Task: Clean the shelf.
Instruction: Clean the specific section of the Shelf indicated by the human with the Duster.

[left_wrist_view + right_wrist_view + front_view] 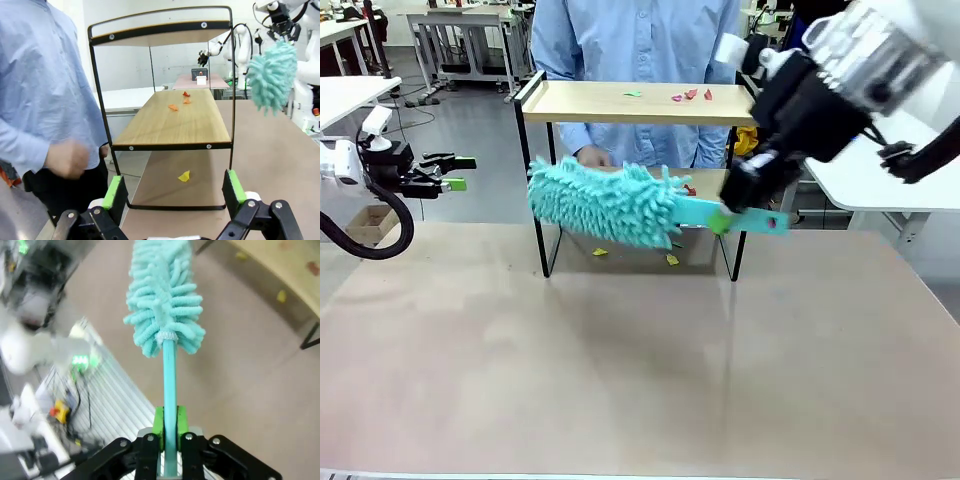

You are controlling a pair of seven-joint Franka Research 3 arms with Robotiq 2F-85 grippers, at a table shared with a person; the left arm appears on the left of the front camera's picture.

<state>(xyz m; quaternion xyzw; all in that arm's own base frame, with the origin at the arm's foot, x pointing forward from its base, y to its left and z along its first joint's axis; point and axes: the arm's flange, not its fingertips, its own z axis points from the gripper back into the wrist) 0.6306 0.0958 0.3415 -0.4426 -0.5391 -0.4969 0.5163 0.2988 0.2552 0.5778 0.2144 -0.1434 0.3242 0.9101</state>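
The shelf stands at the far middle of the table, with small red and green paper scraps on its top board. My right gripper is shut on the handle of a teal fluffy duster, whose head hangs in front of the lower board. In the right wrist view the duster points away from the right gripper. My left gripper hovers open at the far left, apart from the shelf. In its wrist view the left gripper faces the shelf end-on, with orange scraps on the lower board.
Yellow scraps lie on the table under the shelf, one of them a yellow scrap between the frame's feet. A person in a light blue shirt stands behind the shelf, a hand near its end. The near tabletop is bare.
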